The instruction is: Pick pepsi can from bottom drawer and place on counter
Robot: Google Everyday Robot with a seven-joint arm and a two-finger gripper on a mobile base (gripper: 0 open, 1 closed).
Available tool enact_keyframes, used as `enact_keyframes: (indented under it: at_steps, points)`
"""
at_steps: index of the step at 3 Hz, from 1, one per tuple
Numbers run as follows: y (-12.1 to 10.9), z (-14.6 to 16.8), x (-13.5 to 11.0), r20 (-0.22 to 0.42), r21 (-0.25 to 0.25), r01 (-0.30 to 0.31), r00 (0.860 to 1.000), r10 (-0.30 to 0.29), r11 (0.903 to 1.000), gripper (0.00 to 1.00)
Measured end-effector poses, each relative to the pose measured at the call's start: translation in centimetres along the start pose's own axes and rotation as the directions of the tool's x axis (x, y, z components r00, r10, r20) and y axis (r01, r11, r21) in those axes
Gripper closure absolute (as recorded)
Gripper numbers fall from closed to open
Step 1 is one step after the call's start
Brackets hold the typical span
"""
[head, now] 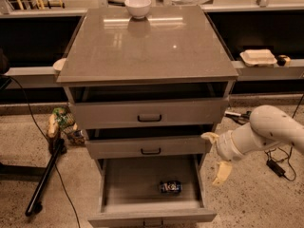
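My gripper point(216, 155): right of centre, lower half of the frame, just off the right side of the drawer stack, level with the middle drawer front; holding nothing.
Fingers point(222, 173): spread wide, released; one points left toward the cabinet edge, the other hangs downward.
My arm point(273, 129): pale, comes in from the right edge.
Pepsi can point(170, 187): lying on its side on the bottom drawer's floor, right of middle, toward the front, apart from the walls and from my gripper.
Bottom drawer point(135, 184): bottom centre, pulled well out.
Counter point(142, 46): top of the stack, upper centre, glossy.
White bowl point(137, 6): upright at the counter's far edge, top centre.
Two upper drawers point(149, 112): each open a crack.
Pale tray point(258, 57): on the ledge point(28, 72), upper right.
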State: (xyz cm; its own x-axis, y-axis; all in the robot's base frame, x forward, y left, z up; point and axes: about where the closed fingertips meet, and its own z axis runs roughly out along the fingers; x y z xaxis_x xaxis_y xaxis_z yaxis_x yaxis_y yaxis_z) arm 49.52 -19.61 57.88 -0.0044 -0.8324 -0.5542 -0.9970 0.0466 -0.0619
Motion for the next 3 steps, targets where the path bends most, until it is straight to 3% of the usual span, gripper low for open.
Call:
enact_keyframes:
  at_steps: [1,2,3]
  points:
    - [0.3,4.9,2.8,0.066,-0.031,-0.007,0.998,0.009,0.9995,0.0]
    - [0.3,5.1,2.9,0.068,-0.032,-0.007,0.998,0.009,0.9995,0.0]
    - [-0.5,8.0,6.0,0.072,-0.044,-0.011,0.997,0.014,0.999,0.0]
